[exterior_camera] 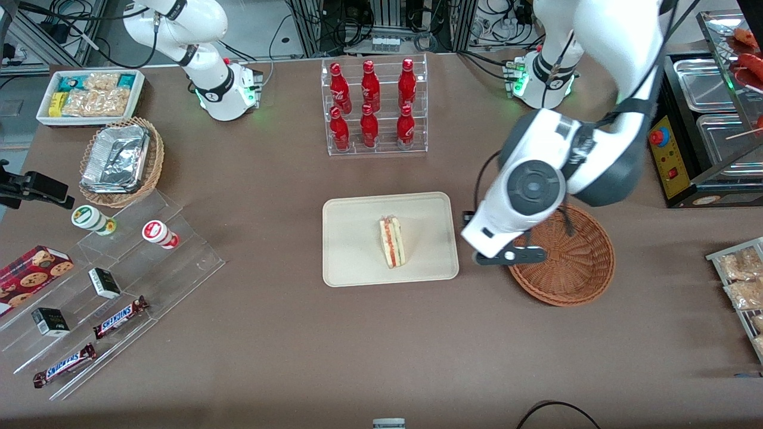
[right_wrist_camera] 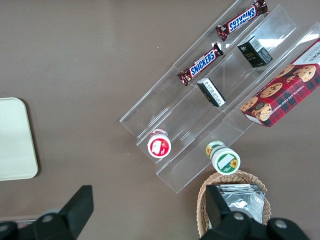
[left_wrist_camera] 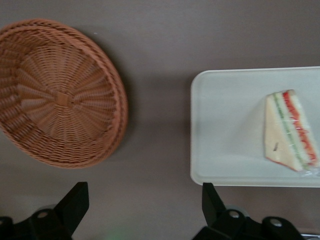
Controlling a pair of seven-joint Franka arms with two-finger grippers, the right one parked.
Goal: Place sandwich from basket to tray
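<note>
Sandwich (exterior_camera: 391,242) lay on the tray (exterior_camera: 351,262); tool (left_wrist_camera: 145,210) hung wide and unladen; only the wrist view showed the whole basket (left_wrist_camera: 60,95), at the tray's 9 o'clock.

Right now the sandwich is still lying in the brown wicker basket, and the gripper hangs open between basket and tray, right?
Not quite. The sandwich lies on the tray; the basket is empty, as the left wrist view shows. The gripper does hang open between them.

Hand (left_wrist_camera: 142,207) raised, fingers apart.
</note>
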